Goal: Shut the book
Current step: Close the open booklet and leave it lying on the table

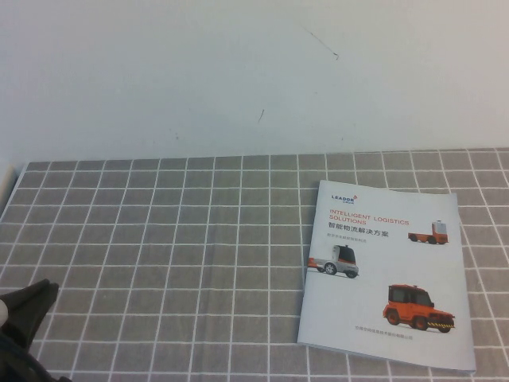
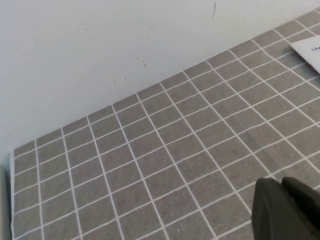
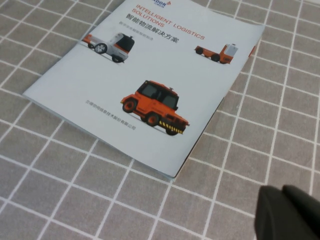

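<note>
The left gripper (image 1: 32,306) is seen low at the surface's (image 1: 159,239) left; its opening cannot be told. The book (image 1: 386,274) is laid flat at right, cover already shut. It is judged thin, light and floppy, best taken at its free edge. The right gripper (image 3: 289,212) is held near it, its state likewise untold.

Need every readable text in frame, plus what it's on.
"LEADOR": logo at the top of the closed pale blue booklet cover.
"INTELLIGENT LOGISTICS SOLUTIONS": red title, same cover.
"智能物流解决方案": under that title.
Grey subtitle and bottom line on the cover: too small to read.
Grey gridded mat: no text.
No markings show on the left end effector at the mat's near-left corner, or the right end effector near a booklet corner.
</note>
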You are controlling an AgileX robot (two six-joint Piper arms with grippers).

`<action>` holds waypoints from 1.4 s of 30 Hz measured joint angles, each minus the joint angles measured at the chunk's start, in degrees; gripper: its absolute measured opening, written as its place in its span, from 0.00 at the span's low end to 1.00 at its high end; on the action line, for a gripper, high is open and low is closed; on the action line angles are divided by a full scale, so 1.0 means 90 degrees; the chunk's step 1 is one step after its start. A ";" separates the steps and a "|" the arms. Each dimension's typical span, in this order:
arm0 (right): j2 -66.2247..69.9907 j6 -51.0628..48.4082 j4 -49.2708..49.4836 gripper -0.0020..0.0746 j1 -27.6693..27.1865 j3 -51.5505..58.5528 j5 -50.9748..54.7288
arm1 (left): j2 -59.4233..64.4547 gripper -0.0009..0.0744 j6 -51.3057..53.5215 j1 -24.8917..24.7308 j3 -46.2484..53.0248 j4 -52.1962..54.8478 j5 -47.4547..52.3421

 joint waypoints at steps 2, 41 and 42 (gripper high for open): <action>0.0000 0.0000 0.0000 0.02 0.0000 0.0000 0.0039 | 0.0000 0.01 0.0000 0.0000 0.0000 0.0000 0.0000; -0.0004 0.0000 0.0039 0.02 0.0000 0.0000 0.0164 | -0.3718 0.01 -0.1692 0.1092 0.2196 0.1094 0.1299; -0.0004 0.0000 0.0039 0.02 0.0000 0.0000 0.0164 | -0.3718 0.01 -0.1837 0.1105 0.2196 0.1125 0.1305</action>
